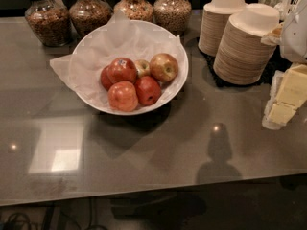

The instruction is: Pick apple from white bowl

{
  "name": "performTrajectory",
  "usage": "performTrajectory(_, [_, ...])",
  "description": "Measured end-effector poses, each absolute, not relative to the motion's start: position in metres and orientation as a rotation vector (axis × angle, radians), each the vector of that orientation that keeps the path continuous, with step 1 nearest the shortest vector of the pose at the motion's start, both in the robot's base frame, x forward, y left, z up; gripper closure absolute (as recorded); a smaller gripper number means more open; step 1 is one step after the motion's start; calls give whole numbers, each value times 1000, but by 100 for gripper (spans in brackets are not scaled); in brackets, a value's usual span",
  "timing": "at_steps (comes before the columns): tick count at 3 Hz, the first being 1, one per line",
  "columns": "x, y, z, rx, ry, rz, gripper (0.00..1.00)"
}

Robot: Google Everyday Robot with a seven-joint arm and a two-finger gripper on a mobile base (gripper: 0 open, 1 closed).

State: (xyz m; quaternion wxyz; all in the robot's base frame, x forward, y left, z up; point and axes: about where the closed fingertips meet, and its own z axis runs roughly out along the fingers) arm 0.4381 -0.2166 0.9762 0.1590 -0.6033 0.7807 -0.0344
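The white bowl stands on the grey counter at the centre left, lined with crumpled white paper. It holds several apples. The apple, pale yellow-green with a reddish-brown blush, lies at the right side of the pile near the bowl's far right rim. A smaller yellowish apple is to its left, beside a deep red stickered apple. More red apples lie in front. The gripper, white with pale yellow parts, hangs at the right edge of the view, well to the right of the bowl and apart from it.
Two stacks of beige paper bowls stand at the back right, between the white bowl and the gripper. Several glass jars of cereal line the back edge. The counter's front edge runs across the bottom.
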Motion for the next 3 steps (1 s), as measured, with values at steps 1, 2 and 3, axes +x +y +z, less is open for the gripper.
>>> performTrajectory(1, [439, -216, 977, -1720, 2227, -104, 0])
performTrajectory(2, [448, -198, 971, -1698, 2178, -47, 0])
performTrajectory(3, [465, -164, 977, -1709, 2071, -3, 0])
